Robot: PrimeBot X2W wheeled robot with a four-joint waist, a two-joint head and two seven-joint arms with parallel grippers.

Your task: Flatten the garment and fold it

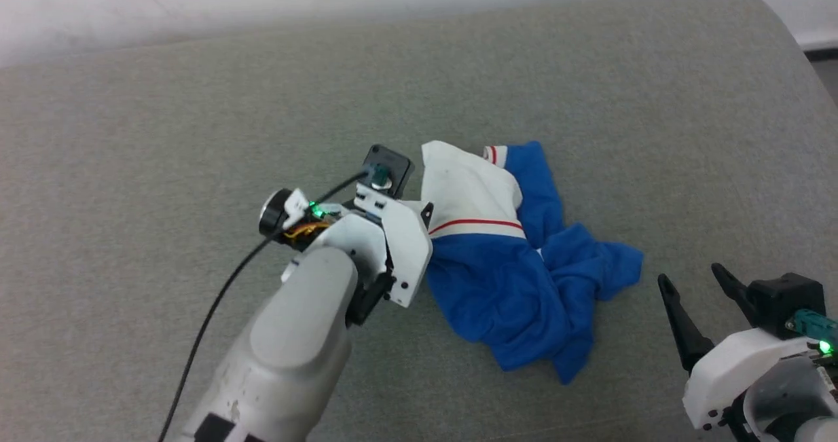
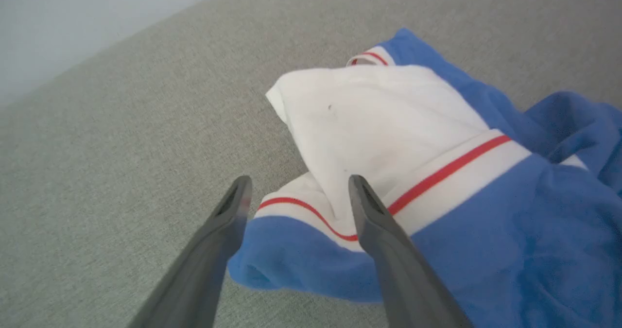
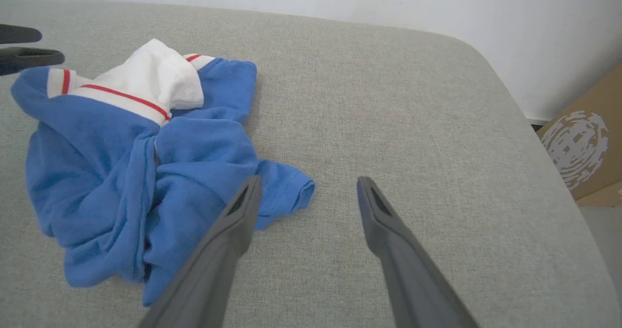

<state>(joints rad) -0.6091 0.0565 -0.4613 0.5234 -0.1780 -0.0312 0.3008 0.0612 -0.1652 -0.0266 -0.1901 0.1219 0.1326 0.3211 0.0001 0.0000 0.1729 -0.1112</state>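
The garment lies crumpled in a heap on the grey cushion, blue body bunched, with a white sleeve and red-striped trim on top. In the left wrist view my left gripper is open just over the garment, its fingers astride the sleeve seam at the heap's left edge; I cannot tell whether they touch the cloth. My right gripper stands open to the right of the heap with nothing in it. In the right wrist view the right gripper hovers beside a blue corner of the garment.
A wide grey padded surface carries everything; its rounded edge runs along the right. A white wall stands behind it. A cardboard box sits beyond the right edge. A black cable hangs along my left forearm.
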